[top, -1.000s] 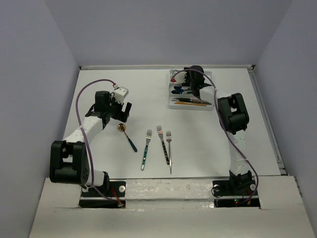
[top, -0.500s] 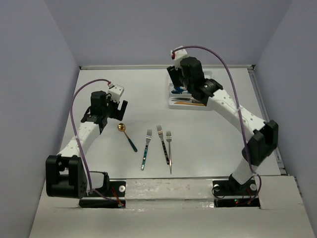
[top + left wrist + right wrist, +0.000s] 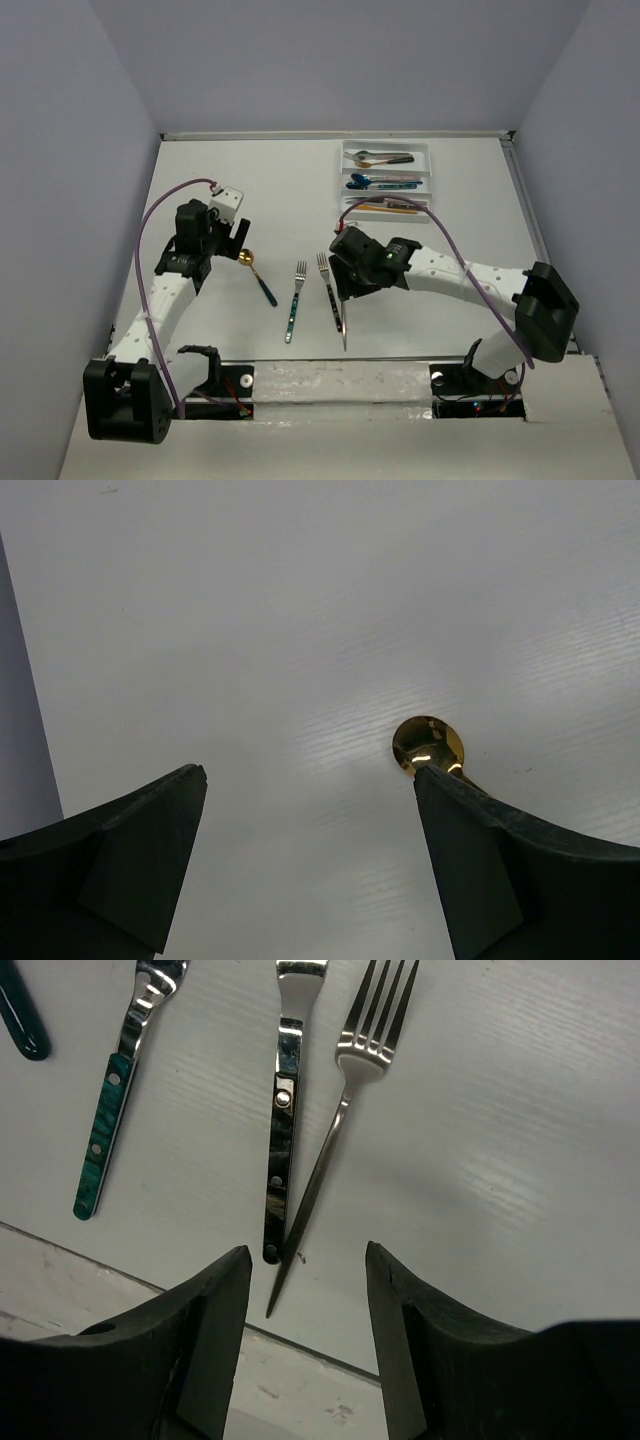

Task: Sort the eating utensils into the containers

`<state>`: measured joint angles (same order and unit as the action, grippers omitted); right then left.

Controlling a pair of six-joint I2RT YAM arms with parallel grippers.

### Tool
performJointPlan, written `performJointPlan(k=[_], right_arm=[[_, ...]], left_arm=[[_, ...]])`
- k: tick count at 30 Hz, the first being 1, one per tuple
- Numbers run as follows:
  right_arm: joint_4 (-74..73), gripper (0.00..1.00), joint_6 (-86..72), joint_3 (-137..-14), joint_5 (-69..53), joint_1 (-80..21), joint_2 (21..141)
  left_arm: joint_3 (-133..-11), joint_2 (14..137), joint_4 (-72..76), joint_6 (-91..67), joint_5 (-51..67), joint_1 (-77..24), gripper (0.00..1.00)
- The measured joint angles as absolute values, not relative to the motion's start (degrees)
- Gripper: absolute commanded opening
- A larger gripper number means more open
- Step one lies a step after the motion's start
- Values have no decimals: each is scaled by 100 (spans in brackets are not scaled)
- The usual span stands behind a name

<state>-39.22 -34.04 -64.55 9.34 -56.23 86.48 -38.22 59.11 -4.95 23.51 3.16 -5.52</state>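
Two spread hands hover: the right hand [image 3: 305, 1260] over the silver fork [image 3: 335, 1140] and black-handled fork [image 3: 281, 1150], the left hand [image 3: 310, 780] beside the gold spoon [image 3: 428, 745]. At the desk's [image 3: 250, 190] one o'clock, the tray [image 3: 425, 170] holds utensils [image 3: 385, 182].

Reads as a robotics lab test cell. Boxed in on the left, right and back by plain pale grey-lilac walls [image 3: 75, 200]. Floored with a flat white table [image 3: 250, 180], edged along the far and right sides by a thin rail [image 3: 530, 230], seemingly metal, hard to tell at this size. Fitted at the near edge, on a pale mounting strip [image 3: 340, 375], with a white-and-black left arm [image 3: 165, 290] and right arm [image 3: 450, 275], both trailing loose purple cables [image 3: 150, 225]. Set out straight on the bare tabletop with a few forks [image 3: 297, 290] in a row and a white cutlery tray [image 3: 432, 165] near the back. Filmed from overhead and from both wrists.
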Motion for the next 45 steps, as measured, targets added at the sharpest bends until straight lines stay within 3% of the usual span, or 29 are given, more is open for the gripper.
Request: performJointPlan(k=[16,23,45], right_arm=[[-3221,43,-3946,-6390,869,-5636,10068],[-3037,33,-4071,-6427,991,-5638,10149],[-2954,30,-4086,-5977,1361,-5673,9926]], left_arm=[[-3785,5826,-554,2351,316,-515,99],[-3785,5828,-554,2351,314,-515,99],[-3752,5883,-537,2351,272,-515,99]])
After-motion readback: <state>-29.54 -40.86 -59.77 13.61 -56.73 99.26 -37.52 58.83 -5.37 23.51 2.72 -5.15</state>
